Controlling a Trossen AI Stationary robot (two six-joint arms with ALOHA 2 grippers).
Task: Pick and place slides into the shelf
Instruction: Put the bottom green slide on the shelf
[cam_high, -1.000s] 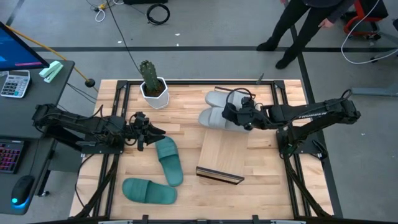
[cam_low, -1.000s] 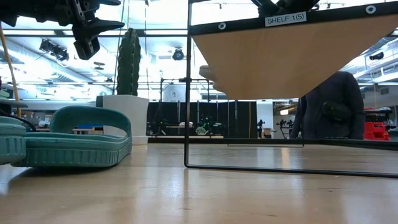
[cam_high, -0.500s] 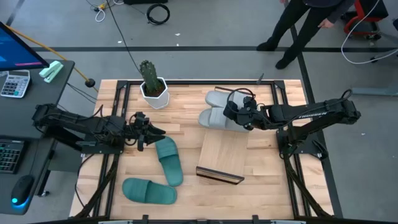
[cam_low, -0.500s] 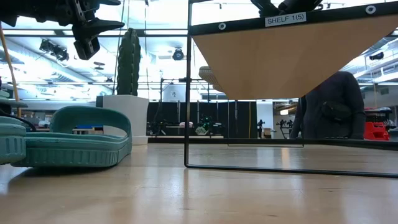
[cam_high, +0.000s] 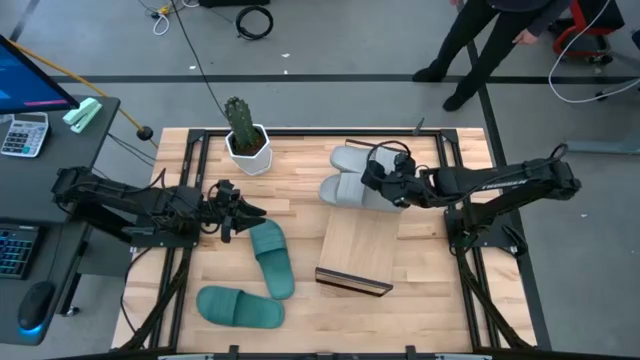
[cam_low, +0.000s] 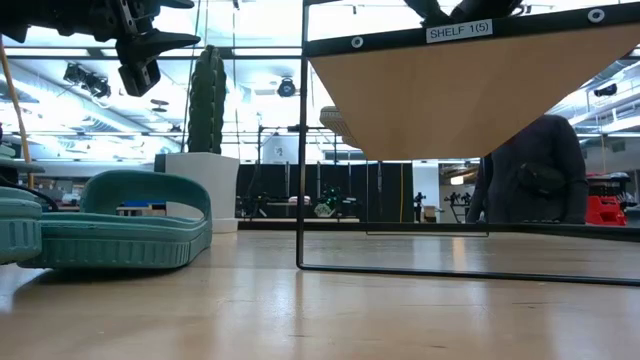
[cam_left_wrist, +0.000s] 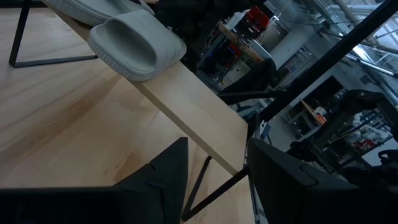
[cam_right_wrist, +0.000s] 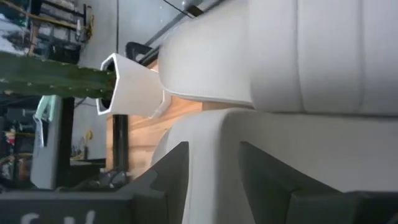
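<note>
Right gripper: stationed over the strap end of the nearer of two light grey slides, which lie side by side at the far side of the slatted table, the second grey slide just beyond the first, both running roughly across the table. In the right wrist view the fingers stand apart with grey strap filling the gap, but whether they have closed on it cannot be told. Shelf: plank-topped rack under the grey pair, long axis running near-to-far, so the grey slide lies crosswise to it; it is already on the shelf. Left gripper: raised above the table, fingers spread with nothing between them, pointed toward a teal slide lying just beside it on the near side, long axis near-to-far. Second teal slide: nearer the front edge, lying crosswise. Nearest arm: right for grey, left for teal. Potted cactus: far edge, apart from the work.
</note>
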